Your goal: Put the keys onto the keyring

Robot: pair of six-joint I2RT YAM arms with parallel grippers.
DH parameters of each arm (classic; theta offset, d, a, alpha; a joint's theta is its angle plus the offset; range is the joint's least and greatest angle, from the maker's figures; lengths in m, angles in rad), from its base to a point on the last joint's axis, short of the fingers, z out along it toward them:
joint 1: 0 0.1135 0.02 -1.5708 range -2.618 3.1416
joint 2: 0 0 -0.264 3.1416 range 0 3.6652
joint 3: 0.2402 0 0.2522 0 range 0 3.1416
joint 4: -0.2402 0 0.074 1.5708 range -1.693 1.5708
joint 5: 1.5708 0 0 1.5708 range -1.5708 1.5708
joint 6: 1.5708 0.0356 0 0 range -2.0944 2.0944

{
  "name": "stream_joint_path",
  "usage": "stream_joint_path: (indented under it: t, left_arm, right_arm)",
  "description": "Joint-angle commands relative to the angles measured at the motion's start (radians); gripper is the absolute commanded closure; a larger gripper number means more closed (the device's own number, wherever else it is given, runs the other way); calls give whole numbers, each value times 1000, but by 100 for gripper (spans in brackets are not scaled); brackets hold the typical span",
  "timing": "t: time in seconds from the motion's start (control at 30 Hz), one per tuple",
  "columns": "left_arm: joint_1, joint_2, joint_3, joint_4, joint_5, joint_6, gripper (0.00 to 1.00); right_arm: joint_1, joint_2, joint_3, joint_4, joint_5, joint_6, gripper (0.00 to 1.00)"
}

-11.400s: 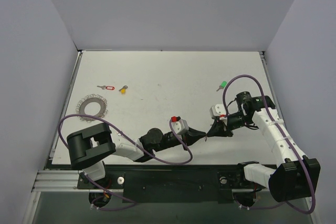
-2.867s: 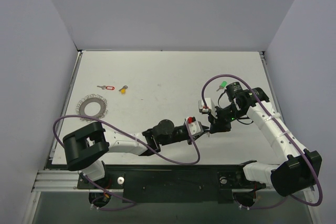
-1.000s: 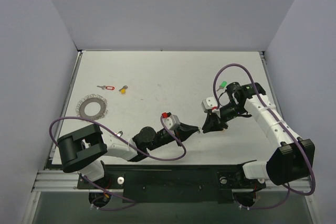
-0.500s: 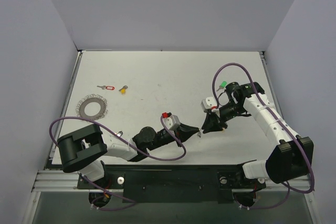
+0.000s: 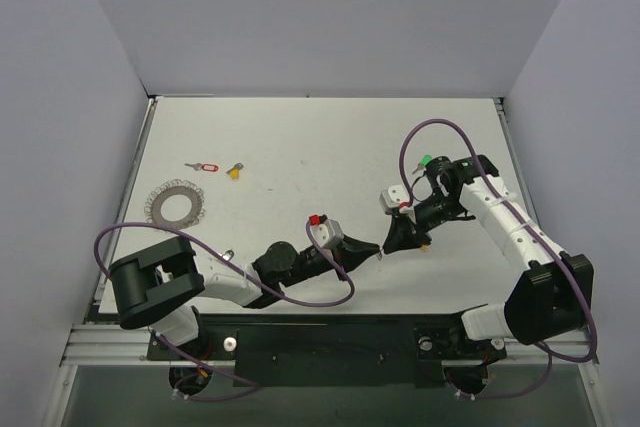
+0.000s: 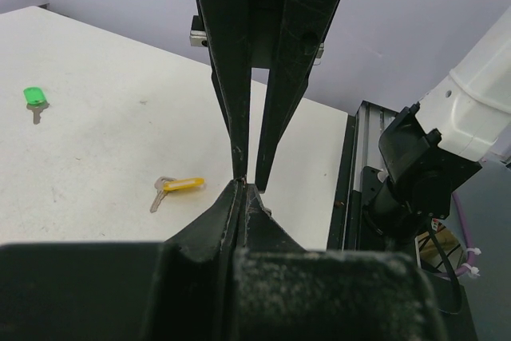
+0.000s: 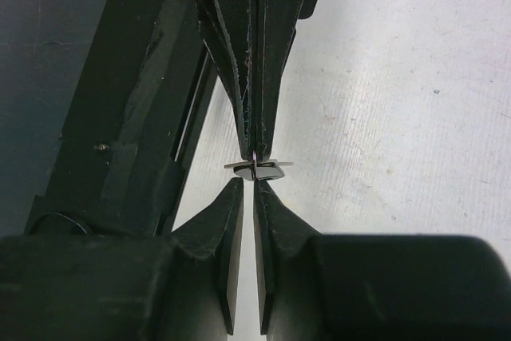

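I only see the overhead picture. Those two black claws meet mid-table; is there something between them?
Observer: Yes. The right wrist camera shows the left gripper pinching a thin metal piece at its tips, seen edge-on.
Visitor: Is the other claw gripping it too?
Observer: No. The right gripper stands slightly parted just short of it, holding nothing.
Visitor: Any keys nearby that I'm missing?
Observer: The left wrist camera shows a yellow-tagged key lying flat on the table near them.
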Motion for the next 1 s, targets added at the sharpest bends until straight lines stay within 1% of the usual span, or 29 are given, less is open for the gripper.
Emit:
stream_joint_path:
  t: [0.0, 0.17, 0.33, 0.7, 0.8, 0.97]
  left_arm:
    - [-4, 2, 31, 289, 15, -16, 100]
    - [-4, 10, 35, 297, 18, -23, 100]
    - [-5, 16, 33, 309, 17, -27, 100]
    - [-10, 16, 38, 306, 18, -27, 100]
    - [-10, 16, 38, 307, 15, -26, 100]
    - [-11, 17, 39, 310, 7, -24, 100]
  right_arm:
    - [15, 12, 28, -52, -45, -23, 93]
    - [21, 15, 26, -51, -48, -23, 93]
    - [21, 15, 23, -51, -49, -28, 87]
    - [21, 15, 21, -49, -46, -31, 84]
    - [23, 14, 18, -51, -52, -31, 85]
    - [23, 17, 15, -51, -49, -31, 92]
